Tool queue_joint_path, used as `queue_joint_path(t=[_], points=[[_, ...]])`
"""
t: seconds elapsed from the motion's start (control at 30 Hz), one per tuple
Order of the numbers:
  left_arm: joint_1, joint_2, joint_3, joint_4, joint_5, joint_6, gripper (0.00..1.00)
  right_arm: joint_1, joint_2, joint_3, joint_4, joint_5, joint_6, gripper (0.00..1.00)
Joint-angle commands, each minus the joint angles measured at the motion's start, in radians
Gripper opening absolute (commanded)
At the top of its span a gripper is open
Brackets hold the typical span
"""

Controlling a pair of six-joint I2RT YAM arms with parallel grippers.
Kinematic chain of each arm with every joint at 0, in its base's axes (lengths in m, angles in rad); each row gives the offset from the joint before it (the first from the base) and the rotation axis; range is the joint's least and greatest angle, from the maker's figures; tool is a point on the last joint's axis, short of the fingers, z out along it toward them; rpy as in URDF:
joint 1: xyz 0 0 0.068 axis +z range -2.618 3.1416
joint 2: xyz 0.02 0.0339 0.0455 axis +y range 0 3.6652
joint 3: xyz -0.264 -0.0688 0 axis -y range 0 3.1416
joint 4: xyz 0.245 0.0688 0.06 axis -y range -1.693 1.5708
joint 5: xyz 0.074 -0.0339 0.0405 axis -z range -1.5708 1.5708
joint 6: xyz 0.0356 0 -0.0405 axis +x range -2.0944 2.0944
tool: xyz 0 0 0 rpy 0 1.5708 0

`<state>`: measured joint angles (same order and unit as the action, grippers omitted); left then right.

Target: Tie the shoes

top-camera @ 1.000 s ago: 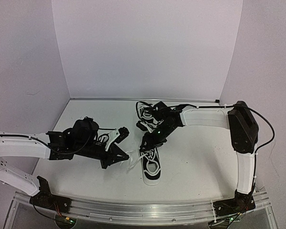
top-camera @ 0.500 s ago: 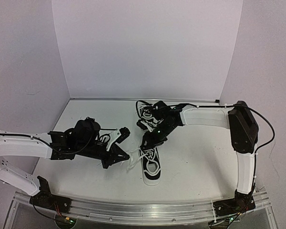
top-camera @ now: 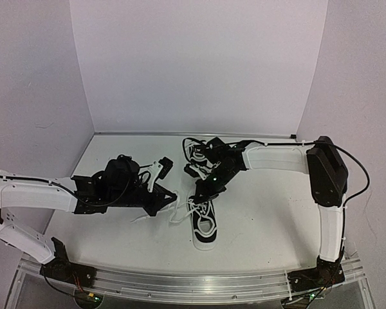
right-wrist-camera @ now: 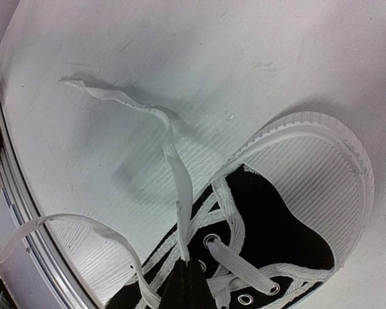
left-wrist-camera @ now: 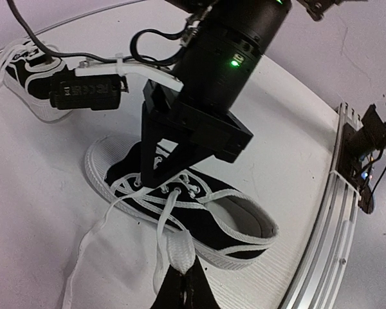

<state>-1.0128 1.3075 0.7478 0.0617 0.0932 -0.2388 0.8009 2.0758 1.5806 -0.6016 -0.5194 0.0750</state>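
One of the shoes point(top-camera: 204, 226), a black sneaker with white sole and toe cap, lies mid-table; the left wrist view shows it side-on point(left-wrist-camera: 199, 212). The other shoe point(top-camera: 196, 151) point(left-wrist-camera: 27, 69) lies behind it. My left gripper point(top-camera: 172, 196) point(left-wrist-camera: 185, 275) is shut on a loop of white lace point(left-wrist-camera: 179, 252) pulled out to the shoe's left. My right gripper point(top-camera: 201, 191) point(left-wrist-camera: 156, 175) point(right-wrist-camera: 192, 265) points down onto the eyelets, shut on another strand of lace point(right-wrist-camera: 180, 193) that runs out across the table. The toe cap point(right-wrist-camera: 309, 167) shows at the right of the right wrist view.
A loose lace end point(top-camera: 148, 215) trails on the white table point(top-camera: 264, 212) left of the near shoe. White walls enclose the back and sides. A metal rail point(top-camera: 193, 280) point(left-wrist-camera: 334, 212) runs along the near edge.
My right gripper has shut on a lace strand over the eyelets. My left gripper has moved a little away from the near edge, drawing its lace with it.
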Motion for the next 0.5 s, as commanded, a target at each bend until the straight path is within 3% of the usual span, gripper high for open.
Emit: queue_joint_path(t=[0.0,0.17,0.47], points=[[0.018,0.021,0.043,0.096,-0.125,-0.21,0.0,0.003,-0.044,0.006,-0.005,0.02,-0.01,0.0],[0.025,0.065,0.043,0.153,-0.233,-0.481,0.0,0.002,-0.123,-0.038,0.067,0.044,0.022,0.0],[0.032,0.199,0.019,0.407,-0.26,-0.864,0.0,0.002,-0.209,-0.119,0.161,-0.029,0.036,0.0]])
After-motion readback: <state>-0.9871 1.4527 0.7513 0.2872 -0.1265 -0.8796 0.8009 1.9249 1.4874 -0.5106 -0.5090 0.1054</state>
